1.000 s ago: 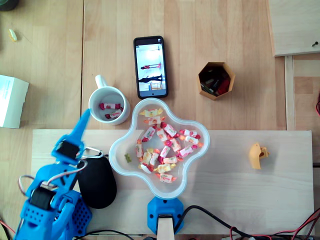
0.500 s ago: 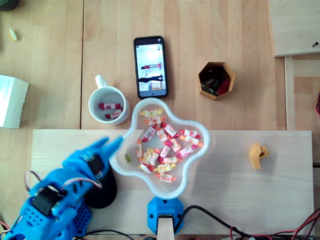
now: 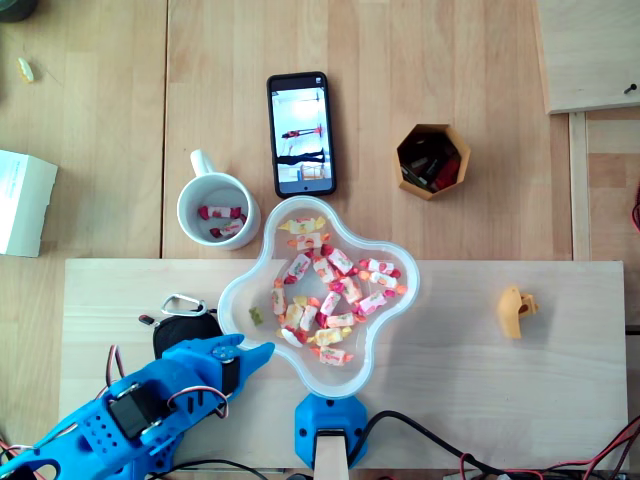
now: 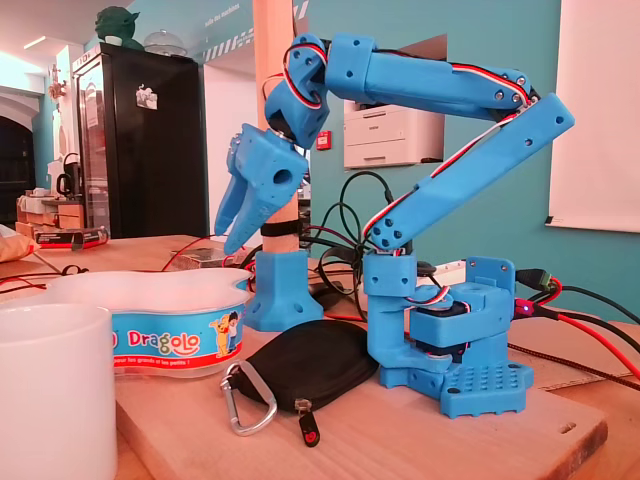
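Note:
My blue gripper (image 3: 255, 352) points right at the lower left rim of a white lobed bowl (image 3: 345, 378) that holds several wrapped candies (image 3: 330, 290). In the fixed view the gripper (image 4: 225, 238) hangs tilted downward above the bowl's (image 4: 165, 335) far rim, clear of it. Its fingers stand slightly open with nothing between them. A white mug (image 3: 190, 200) with a few candies inside stands up and left of the bowl; in the fixed view the mug (image 4: 50, 390) is at the near left.
A black pouch (image 3: 180, 328) with a carabiner (image 3: 180, 302) lies under the arm, beside the arm's base (image 4: 450, 340). A phone (image 3: 300, 133), an orange hexagonal holder (image 3: 431, 160), a small yellow piece (image 3: 515, 310), a blue post base (image 3: 328, 430) and a white box (image 3: 22, 200) surround the bowl.
The arm has swung from near the mug down and to the right, and the gripper now points at the bowl's lower left rim. The pouch is now mostly covered.

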`<state>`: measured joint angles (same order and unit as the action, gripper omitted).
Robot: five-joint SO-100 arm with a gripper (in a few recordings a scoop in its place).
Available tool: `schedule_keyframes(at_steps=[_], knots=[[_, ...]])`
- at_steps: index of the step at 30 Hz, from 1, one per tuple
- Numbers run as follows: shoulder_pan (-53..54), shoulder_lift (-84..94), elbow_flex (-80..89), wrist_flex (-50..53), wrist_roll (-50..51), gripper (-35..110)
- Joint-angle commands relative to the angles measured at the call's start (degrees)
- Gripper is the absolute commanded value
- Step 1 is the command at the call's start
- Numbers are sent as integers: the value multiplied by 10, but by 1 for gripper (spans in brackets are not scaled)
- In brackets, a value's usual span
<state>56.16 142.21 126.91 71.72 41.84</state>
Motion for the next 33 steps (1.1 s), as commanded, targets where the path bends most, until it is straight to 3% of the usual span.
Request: schedule_keyframes(at_steps=[1,5,15,27,33], knots=[[-3,13,-25,4,4,20],[4,9,-35,-11,4,21],[33,-13,54,-197,39,20],[25,-131,62,-209,171,20],[24,-198,-67,-200,198,20]])
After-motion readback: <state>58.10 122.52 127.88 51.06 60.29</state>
